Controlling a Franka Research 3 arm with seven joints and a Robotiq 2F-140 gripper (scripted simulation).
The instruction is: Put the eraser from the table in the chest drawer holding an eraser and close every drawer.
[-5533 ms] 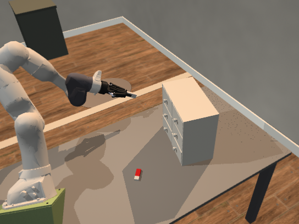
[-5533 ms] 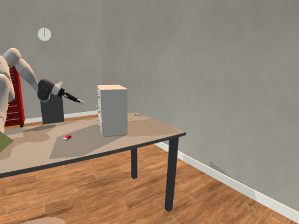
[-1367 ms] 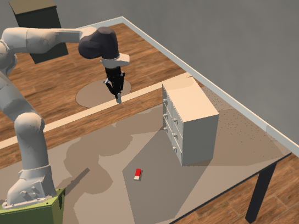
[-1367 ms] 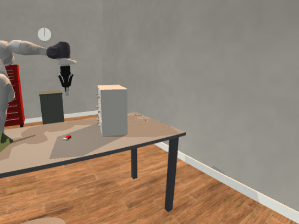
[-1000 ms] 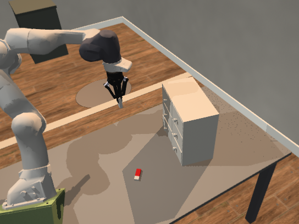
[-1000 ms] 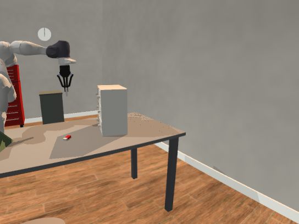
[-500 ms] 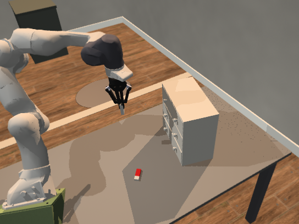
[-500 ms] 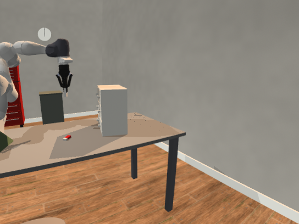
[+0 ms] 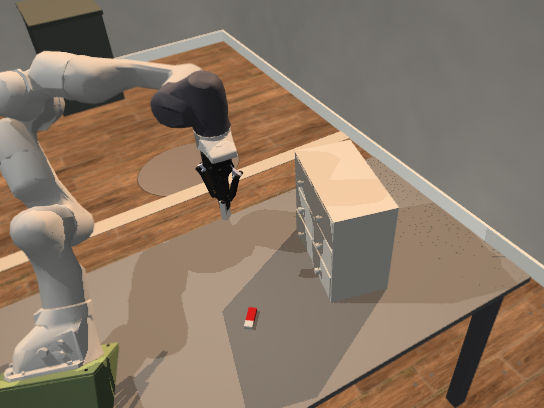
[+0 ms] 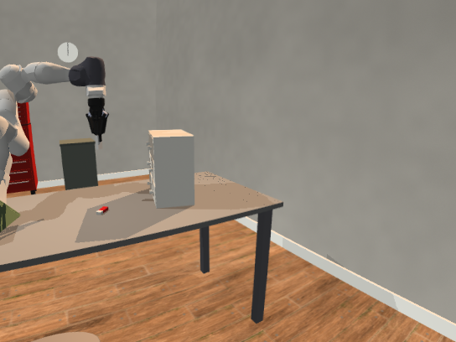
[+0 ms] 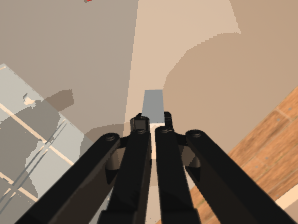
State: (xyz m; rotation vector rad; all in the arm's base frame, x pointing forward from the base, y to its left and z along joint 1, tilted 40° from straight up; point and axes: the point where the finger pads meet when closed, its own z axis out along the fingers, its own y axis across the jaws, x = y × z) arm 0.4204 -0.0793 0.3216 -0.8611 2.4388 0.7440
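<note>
The gripper [image 9: 225, 212] hangs mid-frame, fingers pressed together — holding nothing. The eraser [image 9: 250, 317] lies lower centre; the chest [image 9: 360, 235] stands right — drawers in.

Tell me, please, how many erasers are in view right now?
1: the red-and-white eraser lies on the table before the chest. Another may sit hidden in a closed drawer.
</note>
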